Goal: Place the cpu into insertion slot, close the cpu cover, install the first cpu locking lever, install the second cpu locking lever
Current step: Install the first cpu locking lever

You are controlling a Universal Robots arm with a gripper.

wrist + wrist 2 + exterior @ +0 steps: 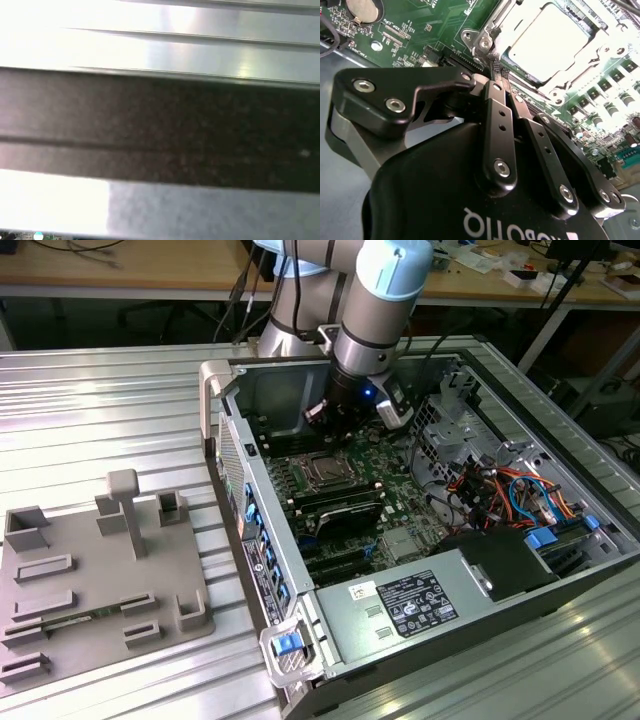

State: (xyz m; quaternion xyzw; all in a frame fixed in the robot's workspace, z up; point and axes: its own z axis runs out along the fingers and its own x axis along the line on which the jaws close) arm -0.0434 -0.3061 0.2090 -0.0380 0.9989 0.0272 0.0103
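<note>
In the exterior view my gripper (337, 432) reaches down into the open computer case, just behind the insertion slot (325, 472) on the green motherboard (400, 465). In the second wrist view the cpu (547, 42) shows its silvery top inside the slot, and the cpu cover (570, 82) lies flat around it as a silver frame. The black fingers (496, 130) are pressed together, and the gripper (496, 75) is shut, with its tips at the socket's corner by a silver screw (484, 43). I cannot tell whether a locking lever sits between the tips.
A grey fixture plate (100, 570) lies on the ribbed metal table at the exterior view's left. Inside the case are black memory slots (340, 508), a power supply (420, 605) and coloured cables (500, 490). The case's rear wall (280, 390) stands close behind the arm.
</note>
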